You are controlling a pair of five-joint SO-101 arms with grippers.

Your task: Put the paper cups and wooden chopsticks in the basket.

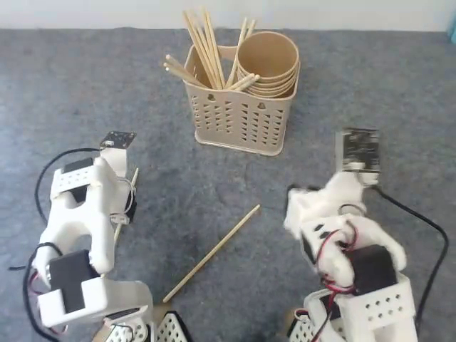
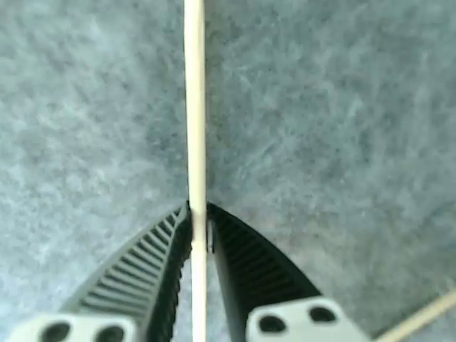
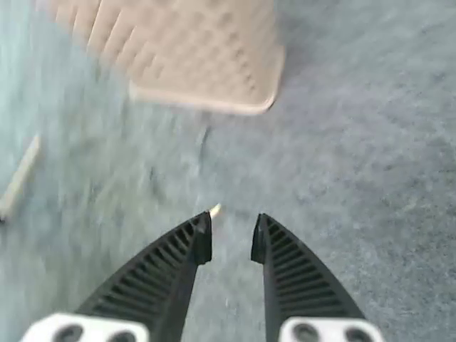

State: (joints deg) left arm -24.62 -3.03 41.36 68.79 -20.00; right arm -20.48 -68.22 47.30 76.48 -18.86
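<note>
The beige slotted basket (image 1: 239, 117) stands at the back of the table, with stacked paper cups (image 1: 268, 60) and several wooden chopsticks (image 1: 203, 46) upright in it. One chopstick (image 1: 212, 253) lies diagonally on the grey mat between the arms. My left gripper (image 2: 198, 208) is shut on another chopstick (image 2: 194, 107), which runs straight out past its fingertips; in the high view this gripper (image 1: 130, 196) is low at the left. My right gripper (image 3: 231, 231) is open well above the mat, with the lying chopstick's tip (image 3: 214, 210) right beyond one fingertip and the basket (image 3: 206, 64) ahead.
The grey mat (image 1: 356, 85) covers the whole table. Black cables trail beside both arm bases at the front. The lying chopstick's other end (image 2: 420, 320) shows near the left gripper.
</note>
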